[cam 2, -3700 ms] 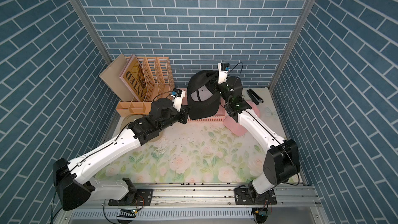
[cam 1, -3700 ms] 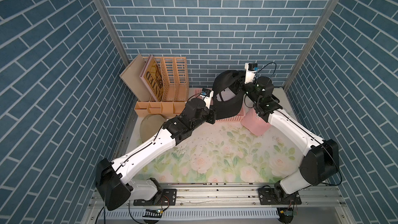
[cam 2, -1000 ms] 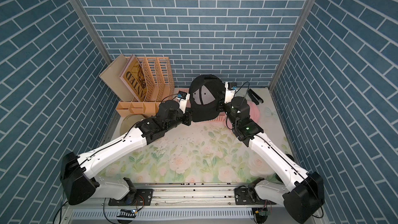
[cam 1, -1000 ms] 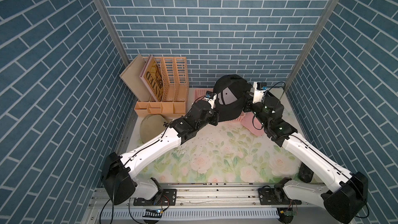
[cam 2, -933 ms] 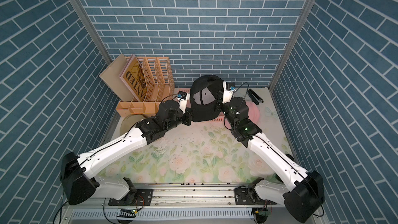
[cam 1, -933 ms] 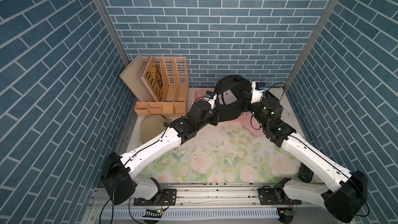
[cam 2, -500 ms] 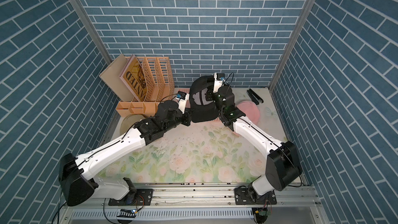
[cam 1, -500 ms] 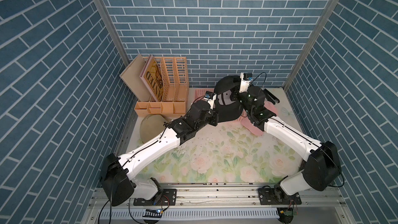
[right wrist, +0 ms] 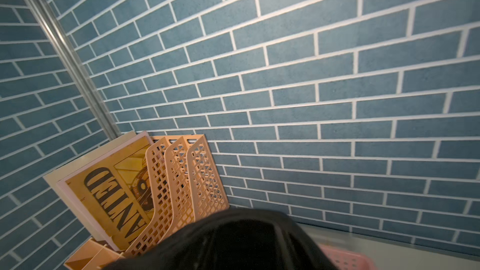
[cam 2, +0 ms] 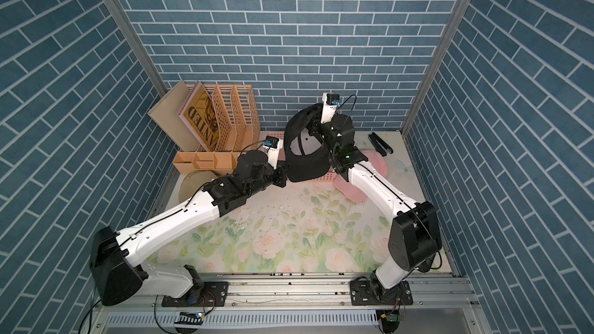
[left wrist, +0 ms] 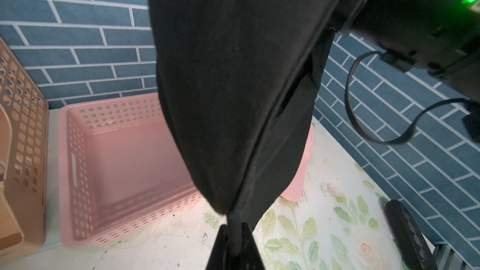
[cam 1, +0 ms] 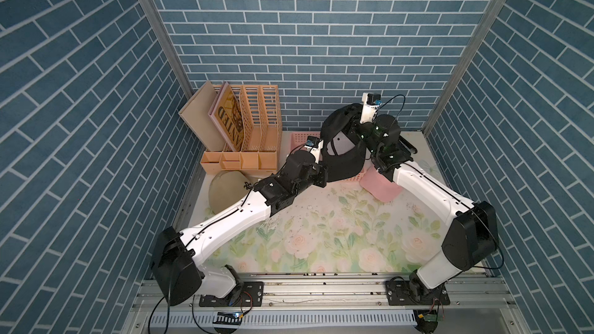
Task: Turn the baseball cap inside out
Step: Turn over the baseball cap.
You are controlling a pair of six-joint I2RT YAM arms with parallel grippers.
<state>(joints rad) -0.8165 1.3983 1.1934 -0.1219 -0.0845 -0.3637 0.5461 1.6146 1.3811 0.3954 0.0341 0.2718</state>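
We are holding the black baseball cap [cam 1: 342, 160] up above the pink basket [cam 1: 300, 138], our left gripper [left wrist: 235, 232] pinching its edge tight, our right gripper [cam 1: 353, 125] sitting under the crown fabric, so we cannot tell its jaw spread.

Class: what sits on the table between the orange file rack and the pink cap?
The pink basket, largely covered by the raised black cap; both top views show it.

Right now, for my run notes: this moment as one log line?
black cap: over pink basket | left gripper: shut on it | right gripper: against it, jaw spread can't be told
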